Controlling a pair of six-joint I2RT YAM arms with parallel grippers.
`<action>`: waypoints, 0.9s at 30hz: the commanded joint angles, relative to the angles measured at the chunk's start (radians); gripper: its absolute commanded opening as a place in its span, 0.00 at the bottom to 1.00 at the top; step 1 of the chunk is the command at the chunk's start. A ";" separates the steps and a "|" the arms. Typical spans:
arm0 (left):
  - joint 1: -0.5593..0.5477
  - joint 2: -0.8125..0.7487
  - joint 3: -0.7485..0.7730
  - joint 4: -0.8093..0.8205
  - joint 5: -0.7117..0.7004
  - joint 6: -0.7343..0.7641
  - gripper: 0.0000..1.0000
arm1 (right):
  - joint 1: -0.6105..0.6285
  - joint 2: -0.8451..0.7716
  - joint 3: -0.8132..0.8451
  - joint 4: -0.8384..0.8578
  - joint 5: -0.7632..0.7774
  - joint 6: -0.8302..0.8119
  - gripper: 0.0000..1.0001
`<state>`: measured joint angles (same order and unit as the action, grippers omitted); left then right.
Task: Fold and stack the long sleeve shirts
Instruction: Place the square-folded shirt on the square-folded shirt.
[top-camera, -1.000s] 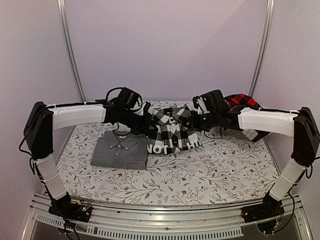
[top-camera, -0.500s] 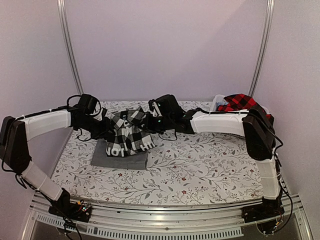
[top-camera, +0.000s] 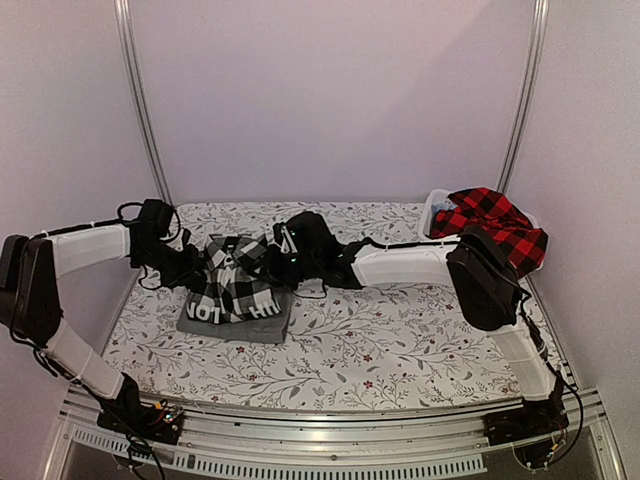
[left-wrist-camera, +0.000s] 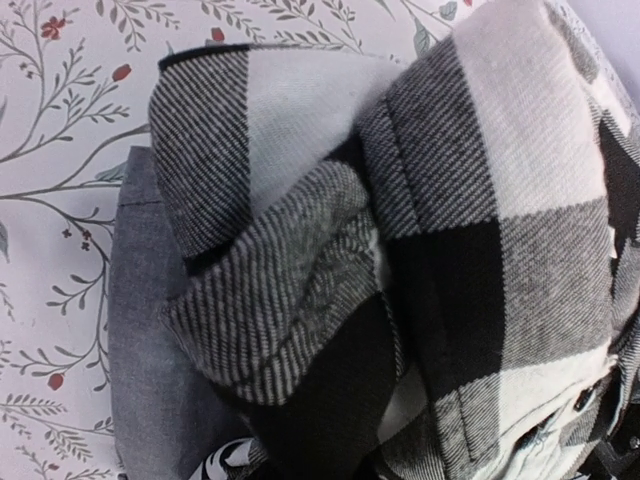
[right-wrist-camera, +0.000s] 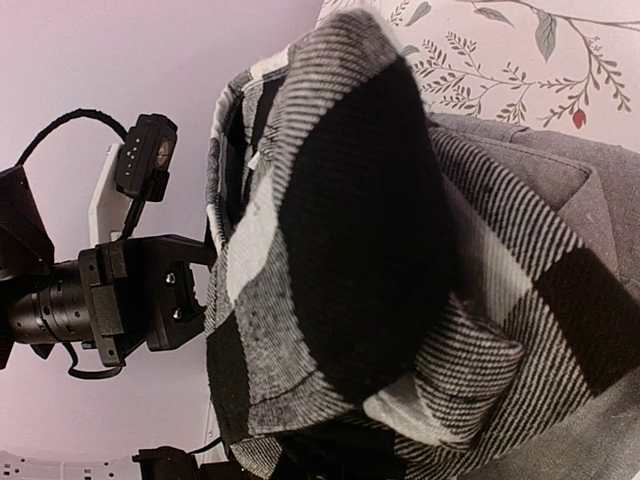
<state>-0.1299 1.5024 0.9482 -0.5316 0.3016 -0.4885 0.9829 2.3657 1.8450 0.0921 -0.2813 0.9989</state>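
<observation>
The black-and-white check shirt (top-camera: 237, 290) with white lettering lies folded on top of the plain grey shirt (top-camera: 235, 322), left of the table's centre. My left gripper (top-camera: 200, 272) holds its left edge and my right gripper (top-camera: 268, 268) holds its right edge. Both are shut on the cloth, which bunches over the fingers and hides them. The left wrist view is filled by check cloth (left-wrist-camera: 400, 250), with the grey shirt (left-wrist-camera: 150, 330) beneath it. In the right wrist view the check shirt (right-wrist-camera: 360, 230) hangs over the grey collar (right-wrist-camera: 560, 170). The red-and-black check shirt (top-camera: 490, 225) lies heaped at the back right.
A white plastic basket (top-camera: 436, 203) stands under the red-and-black shirt at the back right corner. A floral tablecloth (top-camera: 400, 330) covers the table. Metal posts (top-camera: 140, 110) rise at the back on both sides. The right arm reaches across the middle of the table.
Both grippers have carried the black-and-white check shirt leftward and down from the table's back centre. It now covers most of the grey shirt.
</observation>
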 joint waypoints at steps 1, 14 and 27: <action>0.035 0.017 0.000 0.025 -0.011 0.028 0.00 | 0.017 0.015 -0.021 0.059 -0.062 0.073 0.00; 0.065 0.141 0.073 0.027 -0.009 0.060 0.22 | -0.048 -0.158 -0.257 0.045 0.011 -0.071 0.67; 0.053 0.036 0.149 -0.025 -0.168 0.047 0.60 | -0.031 -0.271 -0.257 -0.141 0.114 -0.441 0.49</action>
<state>-0.0746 1.6127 1.0603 -0.5354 0.2100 -0.4385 0.9234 2.1143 1.5780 0.0471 -0.1909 0.7078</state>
